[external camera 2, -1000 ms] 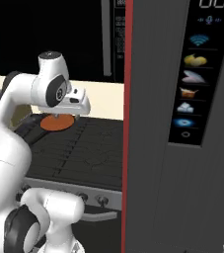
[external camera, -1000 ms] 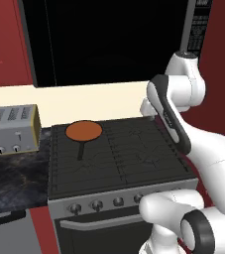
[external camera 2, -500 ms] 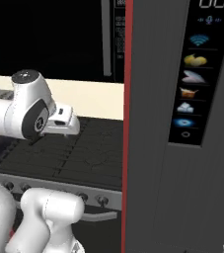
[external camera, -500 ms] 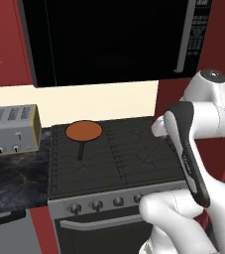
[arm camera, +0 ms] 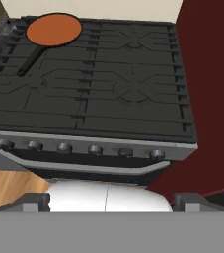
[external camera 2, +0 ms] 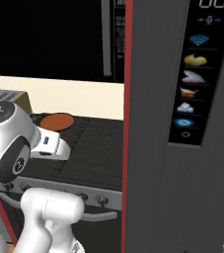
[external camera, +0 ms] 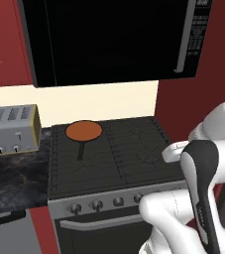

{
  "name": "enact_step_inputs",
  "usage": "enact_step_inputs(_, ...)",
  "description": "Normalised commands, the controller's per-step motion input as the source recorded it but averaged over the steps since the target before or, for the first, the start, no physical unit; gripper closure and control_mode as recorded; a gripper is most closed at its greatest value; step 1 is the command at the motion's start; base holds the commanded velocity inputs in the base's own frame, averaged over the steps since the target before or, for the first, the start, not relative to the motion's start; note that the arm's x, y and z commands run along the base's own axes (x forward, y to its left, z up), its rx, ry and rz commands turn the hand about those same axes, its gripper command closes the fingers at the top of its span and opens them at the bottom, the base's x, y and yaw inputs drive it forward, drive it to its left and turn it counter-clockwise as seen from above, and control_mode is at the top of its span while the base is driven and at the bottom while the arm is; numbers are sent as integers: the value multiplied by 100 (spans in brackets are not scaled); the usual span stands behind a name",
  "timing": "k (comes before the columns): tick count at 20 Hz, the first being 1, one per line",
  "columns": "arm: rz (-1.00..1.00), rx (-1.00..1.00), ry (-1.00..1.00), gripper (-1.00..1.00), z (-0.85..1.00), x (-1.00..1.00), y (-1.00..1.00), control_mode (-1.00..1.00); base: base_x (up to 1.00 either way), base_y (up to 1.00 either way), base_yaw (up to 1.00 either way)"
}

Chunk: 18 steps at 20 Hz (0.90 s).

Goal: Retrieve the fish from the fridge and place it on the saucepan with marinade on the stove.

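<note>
The pan (arm camera: 54, 29) sits on the stove's (arm camera: 133, 99) far-left burner, ahead-left of the gripper (arm camera: 108, 200), well apart; its handle points back toward the knobs. Jaws spread wide, empty.

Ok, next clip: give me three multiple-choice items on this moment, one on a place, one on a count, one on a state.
1. Where on the stove is the saucepan with marinade?
A. back left
B. front right
C. front middle

2. How many slots does the toaster have on top?
A. two
B. four
C. six

3. What lies in the saucepan?
A. sauce and a fish
B. nothing
C. sauce alone

Key: 1 A, it stands by the back wall on the toaster's side; 2 B, four slots show in the left base view; 3 C, its orange-brown surface is unbroken.
</note>
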Motion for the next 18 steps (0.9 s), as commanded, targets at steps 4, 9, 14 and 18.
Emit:
enact_step_inputs(4, -2, 0, -6, -100, -17, -52, 0, -100, 0, 0, 0)
enact_step_inputs(9, -1, 0, -4, -100, -5, -18, 0, 100, 0, 0, 0)
enact_step_inputs(14, 0, 0, 0, -100, 0, 0, 0, 100, -13, 0, 0)
enact_step_inputs(18, 0, 0, 0, -100, 0, 0, 0, 100, -74, -2, 0)
